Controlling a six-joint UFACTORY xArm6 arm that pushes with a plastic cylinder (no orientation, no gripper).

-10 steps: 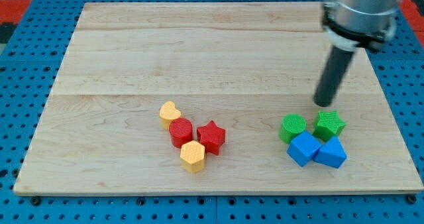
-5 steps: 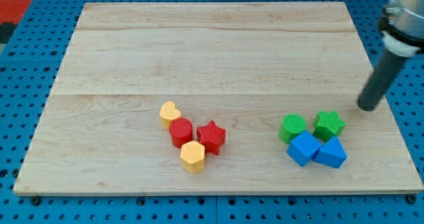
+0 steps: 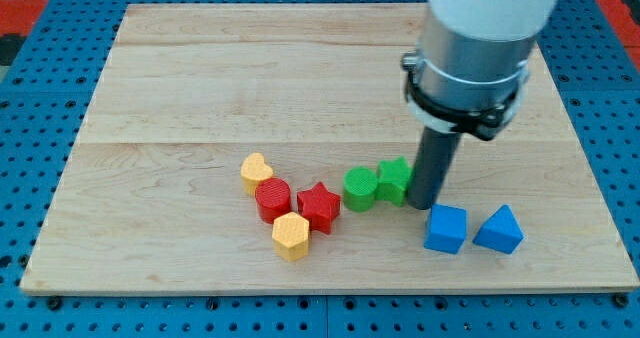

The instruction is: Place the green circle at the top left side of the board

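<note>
While my tip (image 3: 422, 204) is pressing against the right side of the green star block (image 3: 394, 179), which is touching the green circle block (image 3: 360, 188) lying low and centre on the wooden bench (image 3: 300, 78), the pair is risking jamming into the red star block (image 3: 320, 206) just leftward; no pincer is fitted. Farther up, the top-left corner is waiting.
</note>
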